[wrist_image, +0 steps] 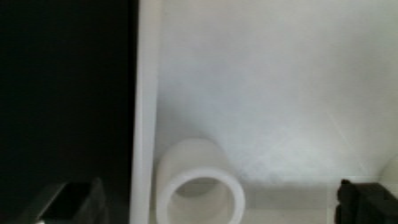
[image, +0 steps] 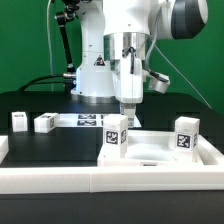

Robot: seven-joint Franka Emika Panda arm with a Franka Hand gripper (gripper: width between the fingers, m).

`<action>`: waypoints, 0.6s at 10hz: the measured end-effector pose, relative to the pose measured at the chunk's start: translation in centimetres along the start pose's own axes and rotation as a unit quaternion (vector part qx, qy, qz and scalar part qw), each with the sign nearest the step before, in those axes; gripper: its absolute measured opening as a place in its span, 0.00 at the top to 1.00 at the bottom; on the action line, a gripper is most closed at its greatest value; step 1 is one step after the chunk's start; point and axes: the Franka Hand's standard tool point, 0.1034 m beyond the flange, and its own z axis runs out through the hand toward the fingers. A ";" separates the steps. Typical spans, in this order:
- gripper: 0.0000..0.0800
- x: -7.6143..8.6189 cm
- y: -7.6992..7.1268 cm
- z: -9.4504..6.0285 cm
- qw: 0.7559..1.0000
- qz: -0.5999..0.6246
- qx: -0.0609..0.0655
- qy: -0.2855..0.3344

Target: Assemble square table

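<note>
Although the first leg and second leg stand upright at two corners of the square top, the third leg and fourth leg rest loose on the black table, towards the exterior view's left, near the marker board. Judged stage: about half done; whether the standing legs are fully seated cannot be told. The tool, jaws wide apart and holding nothing, hangs over the top, just beside the first leg. Wrist view: a round socket in the top lies between the fingertips.
</note>
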 end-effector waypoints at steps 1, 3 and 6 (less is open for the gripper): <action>0.19 -0.6 0.1 0.2 1.000 -0.003 -0.001 -0.001; 0.19 -1.7 0.9 1.1 1.000 -0.010 -0.010 0.000; 0.19 -1.7 1.9 2.4 1.000 -0.020 -0.020 0.009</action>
